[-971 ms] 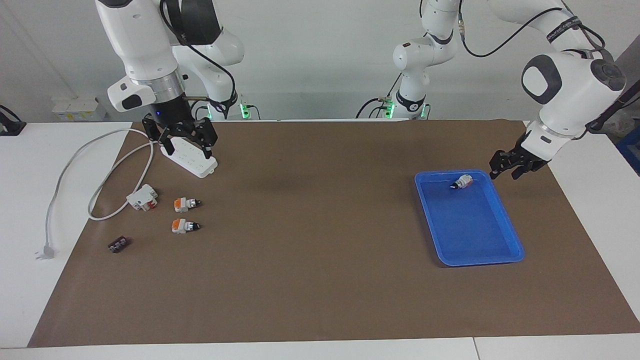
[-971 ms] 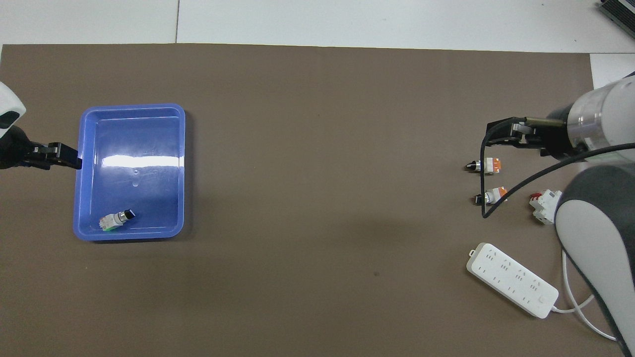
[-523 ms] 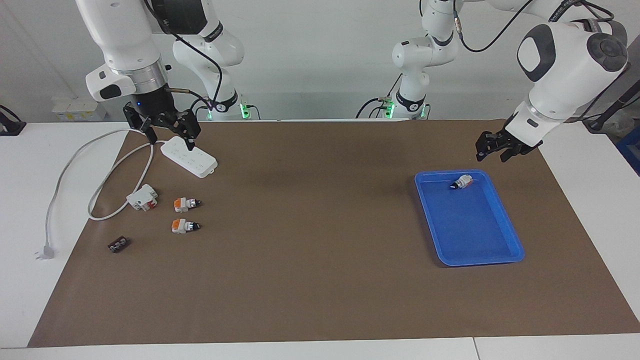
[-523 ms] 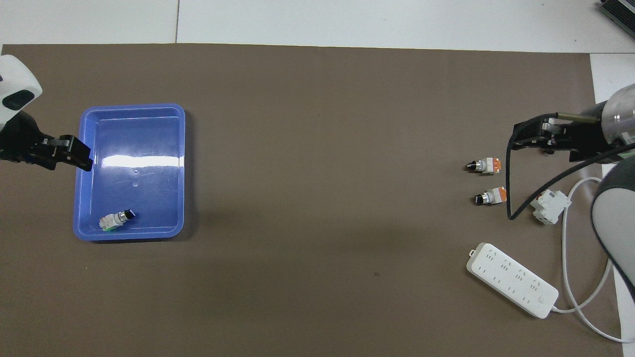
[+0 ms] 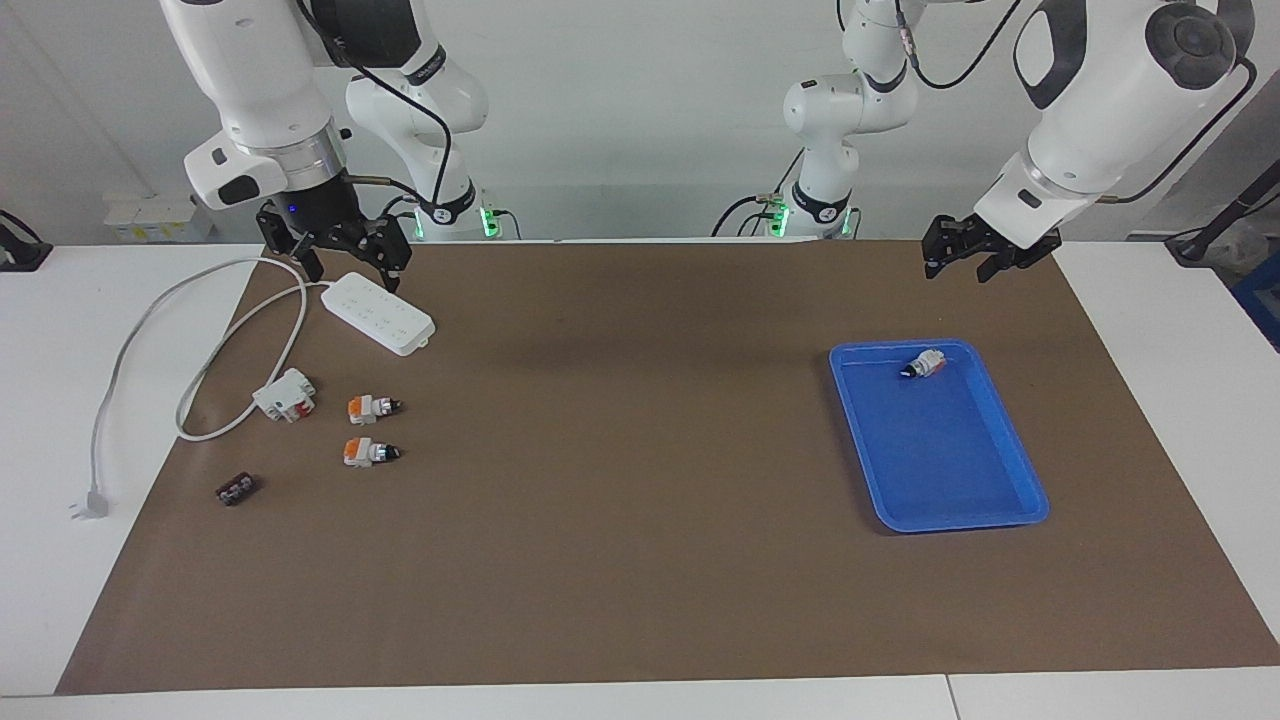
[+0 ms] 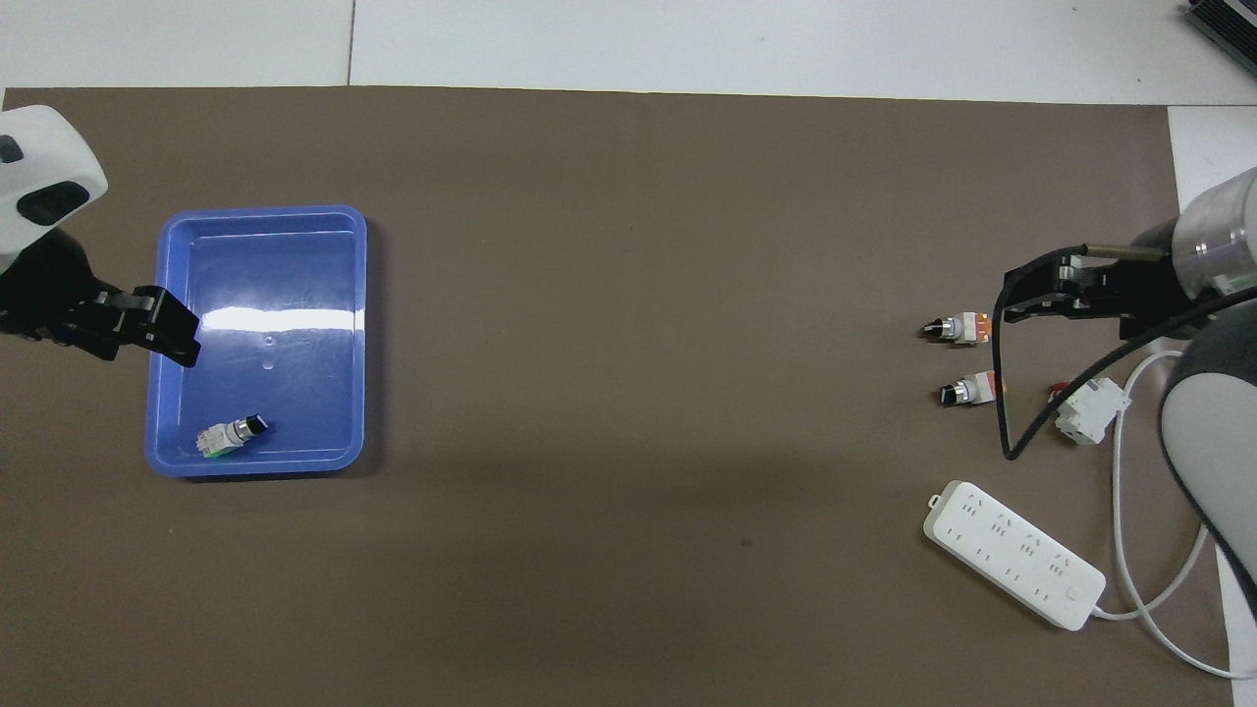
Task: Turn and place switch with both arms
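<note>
One switch in the tray — white-bodied, black-tipped — both pincers open, empty.

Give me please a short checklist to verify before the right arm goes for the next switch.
1. Right gripper open and empty, over the switches on the mat: ok.
2. Left gripper open and empty, raised, touching nothing: ok.
3. First switch lies inside the blue tray: ok.
4. Two more switches lie on the mat, apart from each other: ok.
5. White-and-red block does not touch them: ok.
6. Knob turned on the first switch: cannot tell.
</note>
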`<state>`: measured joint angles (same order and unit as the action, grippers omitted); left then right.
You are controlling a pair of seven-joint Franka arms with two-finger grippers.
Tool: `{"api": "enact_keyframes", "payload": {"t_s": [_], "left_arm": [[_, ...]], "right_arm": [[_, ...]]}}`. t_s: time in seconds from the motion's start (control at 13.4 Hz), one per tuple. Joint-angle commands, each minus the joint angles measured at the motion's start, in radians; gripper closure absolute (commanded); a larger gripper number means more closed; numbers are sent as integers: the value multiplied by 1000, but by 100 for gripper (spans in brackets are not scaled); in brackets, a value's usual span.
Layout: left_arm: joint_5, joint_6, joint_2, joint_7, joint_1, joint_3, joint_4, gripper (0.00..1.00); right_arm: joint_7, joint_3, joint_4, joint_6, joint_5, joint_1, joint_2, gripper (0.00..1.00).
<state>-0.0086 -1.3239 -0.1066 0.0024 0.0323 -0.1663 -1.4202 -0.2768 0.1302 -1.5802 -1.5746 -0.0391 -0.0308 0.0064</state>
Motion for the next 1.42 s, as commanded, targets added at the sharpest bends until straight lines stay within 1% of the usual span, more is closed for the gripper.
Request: {"api": "enact_keyframes", "payload": {"t_s": [0.0,0.07,0.15,0.22,0.3,0.37,0.67,1.05,1.2,1.34], "left_arm": [[25,14,42,-65,-26,-4,8,25],[25,3,53,-67,-25,-6,-15,24],[24,-12,68,-68,-23,-6,-40,17],[24,-27,77,-68,-17,-6,-71,6],[24,-46,94,-68,-14,-4,-97,0],[24,-50,100,-68,-12,-2,-112,0],[24,-54,102,-70,-6,4,-114,0],[24,-113,99,-67,1,5,-115,0],[24,-164,97,-67,8,5,-120,0],[24,-195,96,-64,26,5,-125,0]], "right_arm": [[34,-3,-27,4,-4,-15,-20,1],[42,-10,-37,-1,-4,-15,-22,1],[60,-18,-41,-2,-2,-14,-25,1],[65,-21,-46,-2,4,-14,-28,1],[70,-30,-55,-5,34,-14,-31,1],[74,-52,-61,-7,56,-14,-37,1],[99,-125,-78,-22,58,57,-42,1],[94,-132,-77,-25,54,63,-39,1],[94,-130,-73,-54,47,64,-34,1],[96,-130,-69,-59,42,65,-29,1]]}}
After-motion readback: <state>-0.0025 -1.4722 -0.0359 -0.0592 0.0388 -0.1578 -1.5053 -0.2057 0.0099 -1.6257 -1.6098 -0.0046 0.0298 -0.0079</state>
